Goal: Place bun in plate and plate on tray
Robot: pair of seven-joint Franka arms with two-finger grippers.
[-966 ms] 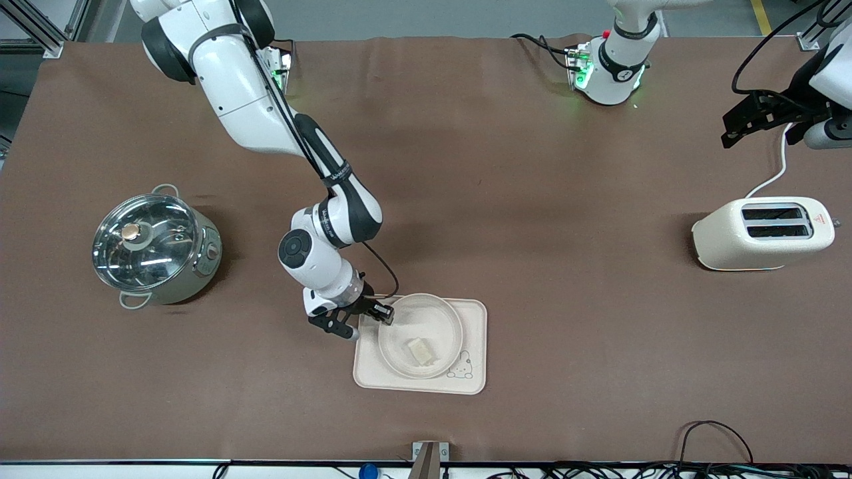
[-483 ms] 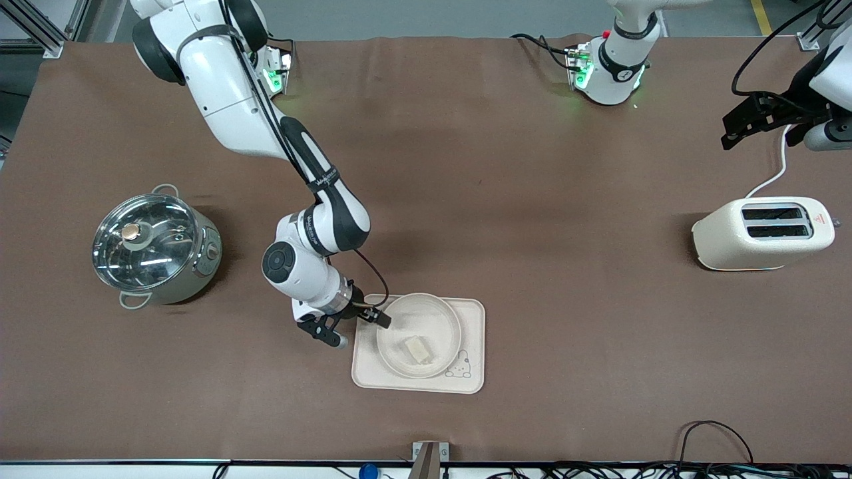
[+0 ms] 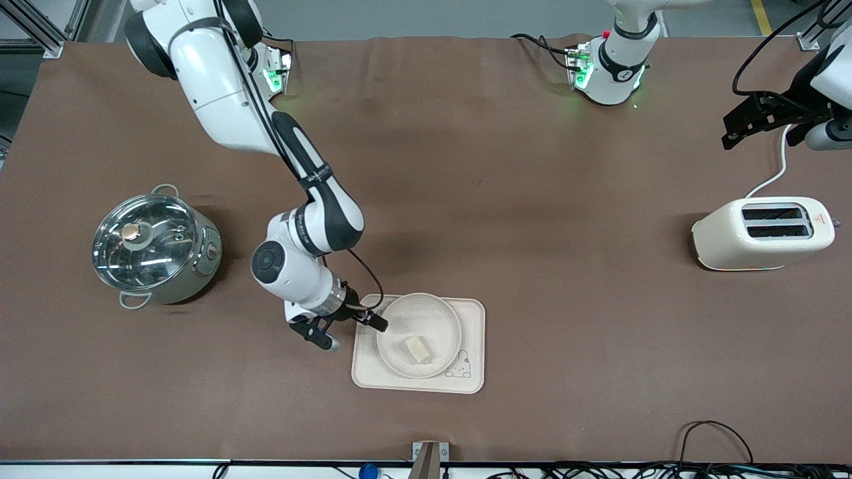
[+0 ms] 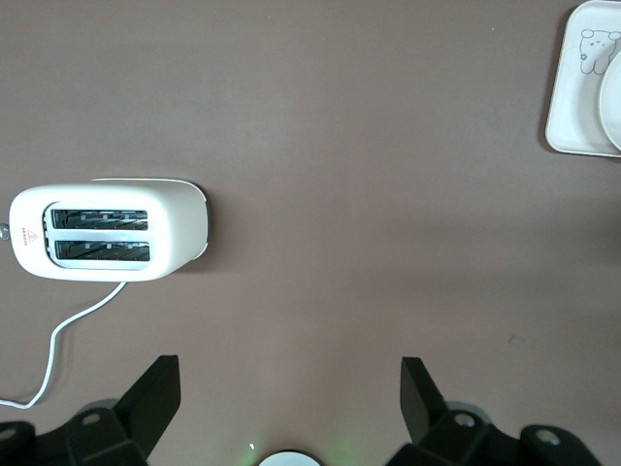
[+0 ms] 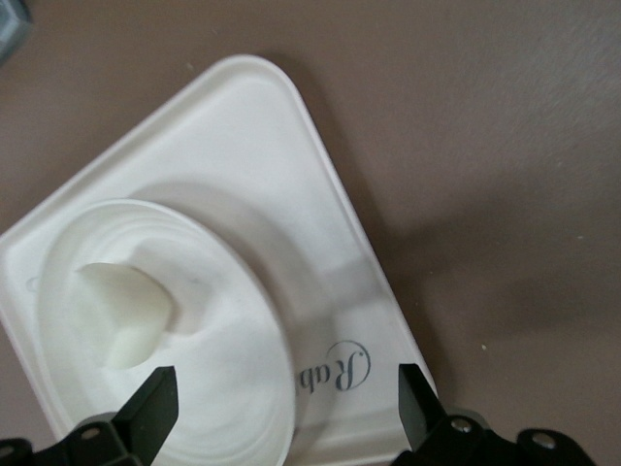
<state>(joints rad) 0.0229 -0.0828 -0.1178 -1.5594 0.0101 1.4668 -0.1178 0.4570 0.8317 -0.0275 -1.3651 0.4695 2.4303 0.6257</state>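
Note:
The small pale bun (image 3: 418,349) lies in the round cream plate (image 3: 447,322), and the plate rests on the rabbit tray (image 3: 474,313). The right wrist view shows the bun (image 5: 126,311) in the plate (image 5: 223,388) on the tray (image 5: 243,126). My right gripper (image 3: 351,331) is open and empty, at the tray's edge toward the right arm's end, apart from the plate rim. My left gripper (image 3: 759,123) is open and empty, held high above the table near the toaster; the arm waits. The left wrist view shows a tray corner (image 4: 572,87).
A cream toaster (image 3: 762,233) with a white cord stands toward the left arm's end, also in the left wrist view (image 4: 107,233). A steel pot with a glass lid (image 3: 154,246) stands toward the right arm's end. Brown tabletop lies between them.
My right gripper has drawn back from the plate rim toward the right arm's end, one finger still over the tray's edge. The plate and tray shifted slightly early on. The left arm has not moved.

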